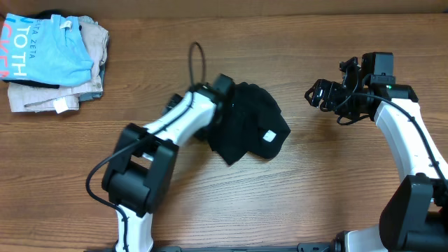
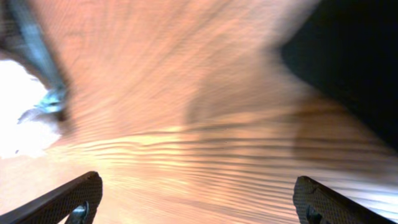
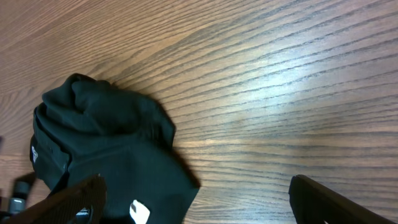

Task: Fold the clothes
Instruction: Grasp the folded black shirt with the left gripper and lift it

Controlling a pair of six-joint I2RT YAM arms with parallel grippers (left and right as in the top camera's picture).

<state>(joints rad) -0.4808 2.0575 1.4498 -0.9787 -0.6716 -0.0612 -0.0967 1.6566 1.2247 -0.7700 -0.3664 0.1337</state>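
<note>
We see the black garment crumpled mid-bench. Left claw is spread wide, empty, right at its left edge, so nearer. Right claw is also wide, empty, well apart, with the garment off to its left

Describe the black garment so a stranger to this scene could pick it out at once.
On the wooden table, look near the middle, by the left arm. The black garment lies there crumpled, with a small white tag; unlike the pale folded stack in the corner, it is dark and unfolded.
</note>
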